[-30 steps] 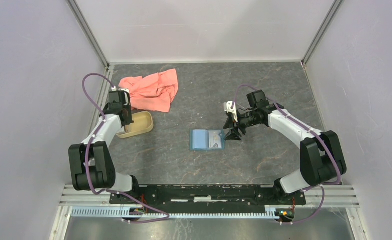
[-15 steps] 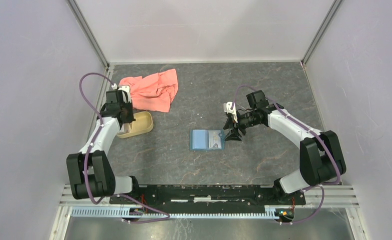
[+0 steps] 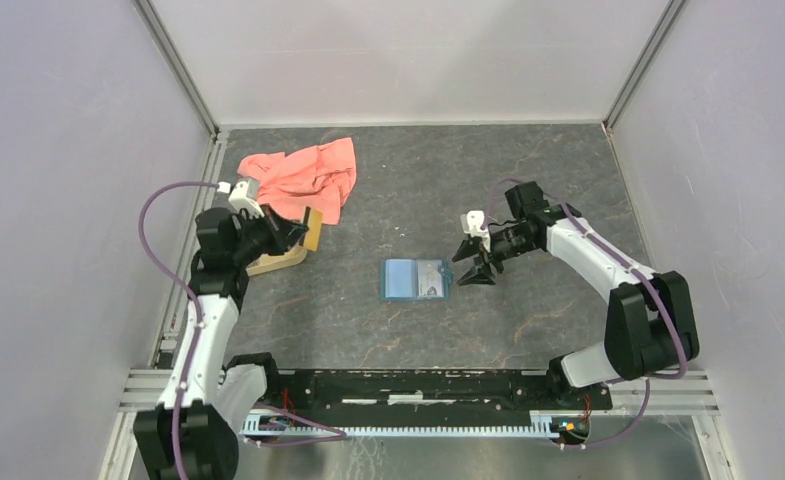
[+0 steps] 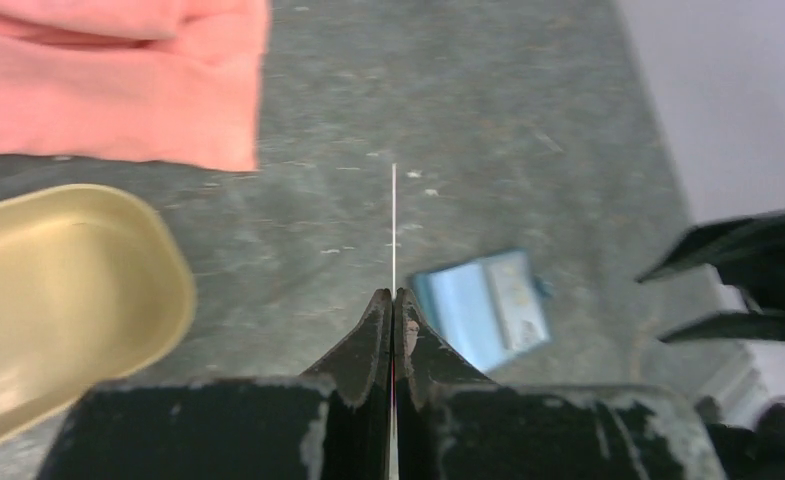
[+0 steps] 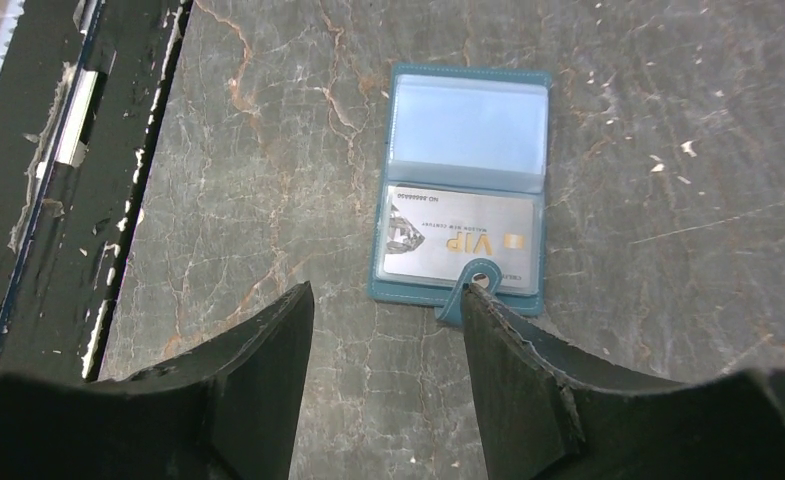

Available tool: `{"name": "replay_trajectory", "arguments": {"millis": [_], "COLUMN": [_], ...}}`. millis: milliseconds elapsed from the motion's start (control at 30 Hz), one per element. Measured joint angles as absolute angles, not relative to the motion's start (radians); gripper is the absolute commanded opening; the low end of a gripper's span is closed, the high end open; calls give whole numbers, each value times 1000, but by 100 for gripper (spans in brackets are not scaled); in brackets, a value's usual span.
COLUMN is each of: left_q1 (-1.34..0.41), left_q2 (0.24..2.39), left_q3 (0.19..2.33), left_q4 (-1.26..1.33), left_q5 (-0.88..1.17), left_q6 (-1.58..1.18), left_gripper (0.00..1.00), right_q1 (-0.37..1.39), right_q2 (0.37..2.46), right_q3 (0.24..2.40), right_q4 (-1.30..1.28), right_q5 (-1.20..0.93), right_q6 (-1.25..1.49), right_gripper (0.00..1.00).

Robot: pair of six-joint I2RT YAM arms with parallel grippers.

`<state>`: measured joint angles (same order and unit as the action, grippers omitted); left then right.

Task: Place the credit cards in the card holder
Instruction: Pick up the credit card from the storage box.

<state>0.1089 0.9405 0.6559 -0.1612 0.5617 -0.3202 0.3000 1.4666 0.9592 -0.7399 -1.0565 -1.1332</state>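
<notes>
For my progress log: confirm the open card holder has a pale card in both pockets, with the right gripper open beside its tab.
Wrong on the pockets: the card holder holds a pale card only in the pocket by the tab; the other is empty, per the right wrist view. The rest stands.

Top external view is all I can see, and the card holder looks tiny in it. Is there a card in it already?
Observer: Yes. The right wrist view shows a pale card printed VIP, tucked in the pocket of the card holder nearest its snap tab.
Operator: And the other pocket?
Observer: Clear plastic over light blue, with nothing in it.
Operator: Is the left gripper actually pinching that yellow card?
Observer: The left wrist view shows the left gripper shut on the yellow card, which is seen edge-on as a thin line rising from between the fingertips.
</notes>
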Motion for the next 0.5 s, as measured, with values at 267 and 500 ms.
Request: {"name": "replay_trajectory", "arguments": {"millis": [267, 500], "left_q1": [82, -22], "left_q2": [546, 391], "left_q3": [463, 371], "left_q4": [70, 139], "left_q5": [772, 784], "left_q6": [-645, -796], "left_gripper": [2, 2], "right_q1": [270, 269], "right_q2": [1293, 1120], "right_q3": [960, 958], "right_q4": [-777, -748], "right_q5": [-1054, -977], "right_q6": [-1163, -1063], "right_gripper": [67, 70]}}
